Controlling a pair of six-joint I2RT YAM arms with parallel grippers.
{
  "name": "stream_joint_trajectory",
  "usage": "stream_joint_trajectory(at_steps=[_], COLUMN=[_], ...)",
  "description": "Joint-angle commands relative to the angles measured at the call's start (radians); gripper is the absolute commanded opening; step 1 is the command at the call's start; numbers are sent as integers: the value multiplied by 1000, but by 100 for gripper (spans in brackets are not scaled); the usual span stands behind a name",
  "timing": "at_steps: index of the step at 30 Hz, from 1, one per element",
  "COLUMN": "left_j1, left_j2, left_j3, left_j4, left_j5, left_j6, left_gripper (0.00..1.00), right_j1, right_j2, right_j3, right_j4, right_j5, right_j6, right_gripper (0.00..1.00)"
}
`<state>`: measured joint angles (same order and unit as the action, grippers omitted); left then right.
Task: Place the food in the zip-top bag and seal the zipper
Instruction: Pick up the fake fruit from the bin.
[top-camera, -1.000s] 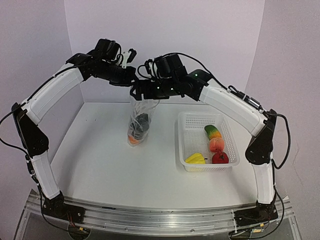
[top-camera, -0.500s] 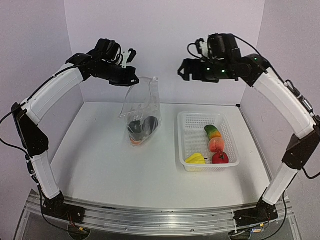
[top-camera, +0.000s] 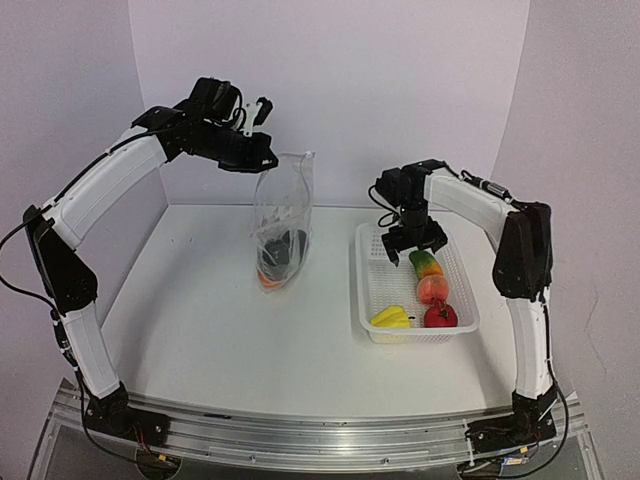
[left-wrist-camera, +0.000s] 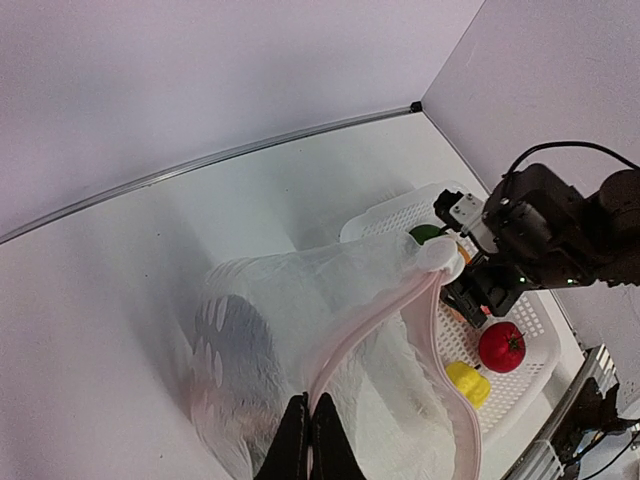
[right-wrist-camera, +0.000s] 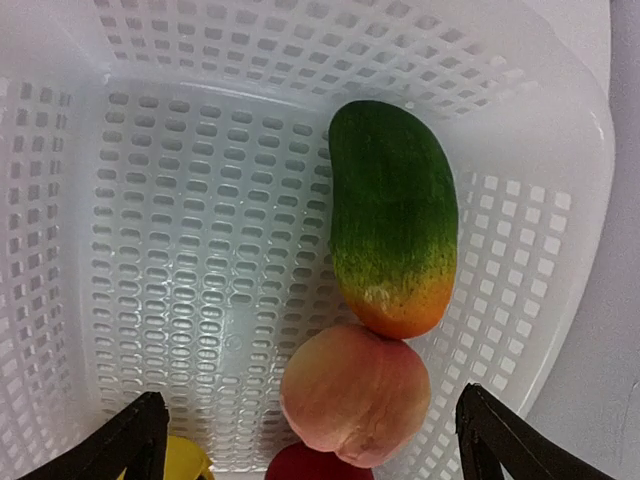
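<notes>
My left gripper (top-camera: 262, 160) is shut on the top edge of the clear zip-top bag (top-camera: 282, 225) and holds it hanging upright above the table, with dark and orange food at its bottom. In the left wrist view the left gripper (left-wrist-camera: 309, 420) pinches the pinkish zipper (left-wrist-camera: 370, 325), and the mouth gapes open. My right gripper (top-camera: 416, 240) is open and empty, low over the white basket (top-camera: 372, 300). Its fingertips (right-wrist-camera: 135, 432) are above the green-orange mango (right-wrist-camera: 393, 215) and the peach. A yellow pepper (top-camera: 390, 317) and a red tomato (top-camera: 440, 315) lie at the near end.
The basket stands right of the bag, close to the right wall. White walls close in the back and both sides. In the left wrist view the right arm (left-wrist-camera: 545, 235) hovers over the basket, beside the bag's mouth.
My right gripper has left the bag's mouth, swung up and right, then come down low over the basket. The bag, held only by the left gripper, swung and now hangs straight.
</notes>
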<state>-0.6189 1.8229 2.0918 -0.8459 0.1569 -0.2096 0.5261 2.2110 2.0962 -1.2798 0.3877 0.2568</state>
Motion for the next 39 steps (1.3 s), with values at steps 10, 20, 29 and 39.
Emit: stream_joint_trajectory(at_steps=[10, 20, 29, 39], left_j1=[0, 0, 0, 1], left_j2=[-34, -25, -32, -31], left_j3=[-6, -8, -13, -13], left_j4=[44, 46, 44, 44], left_j5=[-7, -8, -13, -9], left_j6=[9, 9, 13, 10], left_gripper=[0, 0, 0, 0], right_j1=[-110, -133, -141, -136], right_j2=[194, 232, 245, 110], right_j3=[119, 113, 40, 69], right_j4=[-45, 38, 58, 67], right_j5=[62, -98, -109, -114], right_j6=[-249, -313, -277, -232], right_gripper=[91, 81, 60, 17])
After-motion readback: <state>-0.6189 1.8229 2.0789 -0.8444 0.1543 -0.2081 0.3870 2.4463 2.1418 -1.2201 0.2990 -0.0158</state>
